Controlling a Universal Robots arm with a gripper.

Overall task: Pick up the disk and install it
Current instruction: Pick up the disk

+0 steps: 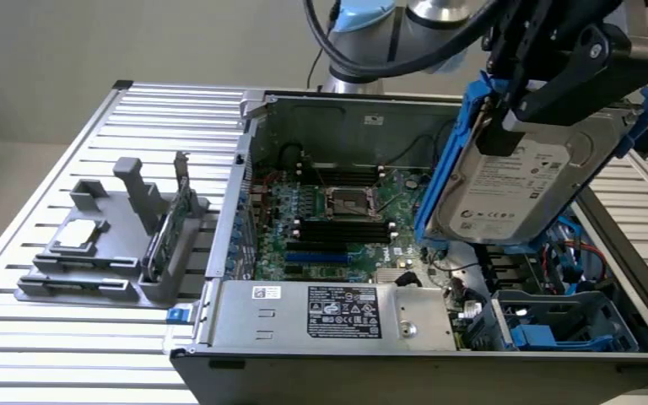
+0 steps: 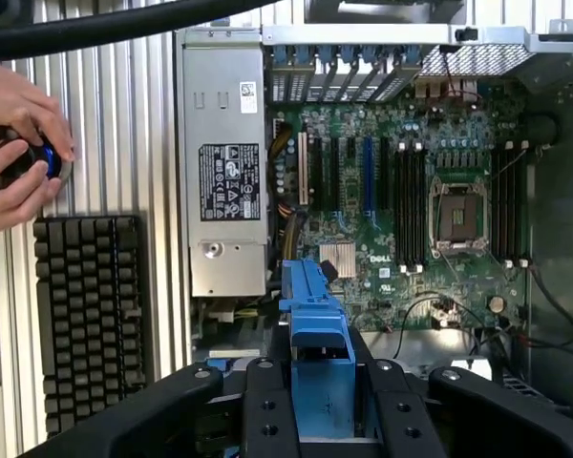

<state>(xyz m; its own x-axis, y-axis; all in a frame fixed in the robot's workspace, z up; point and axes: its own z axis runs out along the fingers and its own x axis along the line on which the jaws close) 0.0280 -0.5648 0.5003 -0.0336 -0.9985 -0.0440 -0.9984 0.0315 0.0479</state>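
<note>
Clamped on the disk (image 1: 521,190) by its upper end: gripper (image 1: 526,110) closed around it, blue rail (image 2: 315,315) caught between the black fingers (image 2: 267,410) in the wrist view. Hangs in the air above the open computer case (image 1: 336,105), toward the exterior view's right, clear of everything below. Stands nearly on end, tilted, white label facing outward, lower end over the cables beside the circuit board (image 1: 336,215).

Looks like the carry stage, with the install not yet done. Best handled by lining the rails up squarely with the blue drive cage (image 1: 560,325) in the case's near right corner before any descent. Worth taking the tilt out first, since a skewed entry would probably jam the rails. Worth minding the loose cables under the lower end, and staying off the board and the grey power box (image 1: 336,312).

Reaches in from above at the exterior view's upper right, wrist angled so the fingers point down and slightly inward, camera looking straight into the case.

Off to the side in the wrist view, a person's hand (image 2: 19,143) on a round blue knob, above a black keyboard (image 2: 86,315).
</note>
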